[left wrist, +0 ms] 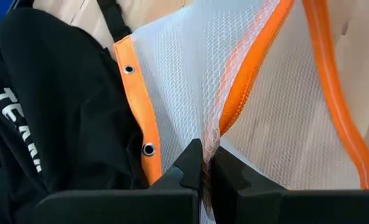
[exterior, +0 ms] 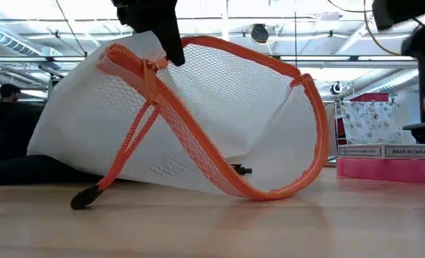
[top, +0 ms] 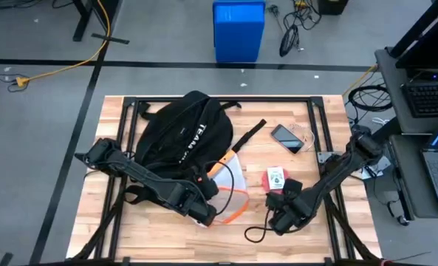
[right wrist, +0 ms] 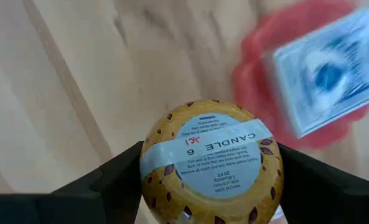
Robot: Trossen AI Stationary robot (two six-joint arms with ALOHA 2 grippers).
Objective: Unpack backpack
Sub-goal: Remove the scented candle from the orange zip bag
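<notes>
The black backpack [top: 180,133] lies on the table's far left part, its white lettering [left wrist: 16,127] showing in the left wrist view. Beside it a white mesh pouch [exterior: 219,122] with orange trim stands half raised, its lower edge on the table, with my left gripper [left wrist: 204,163] shut on it. Its orange zip cord [exterior: 122,161] hangs down, the black end touching the wood. My right gripper [right wrist: 212,171], near the table's front right, is shut on a round yellow candle tin [right wrist: 212,158]. My left gripper pinches a gathered fold of the pouch's white mesh [left wrist: 210,134] beside the orange zipper band, between its two fingers. It comes from above. The pouch hangs below it, its bottom edge [exterior: 255,192] resting on the table. My right gripper holds the candle tin by its round side wall [right wrist: 148,174], one finger [right wrist: 112,180] on each side. The tin's labelled flat face [right wrist: 212,149] is turned toward the wrist camera. I cannot tell whether the tin is clear of the table.
A white box [top: 276,178] on a round pink-red piece lies just beyond my right gripper. A phone [top: 286,138] and a black strap [top: 248,136] lie at the far right of the backpack. A black cable [top: 257,233] curls near the front edge. A blue bin [top: 238,29] stands on the floor beyond the table.
</notes>
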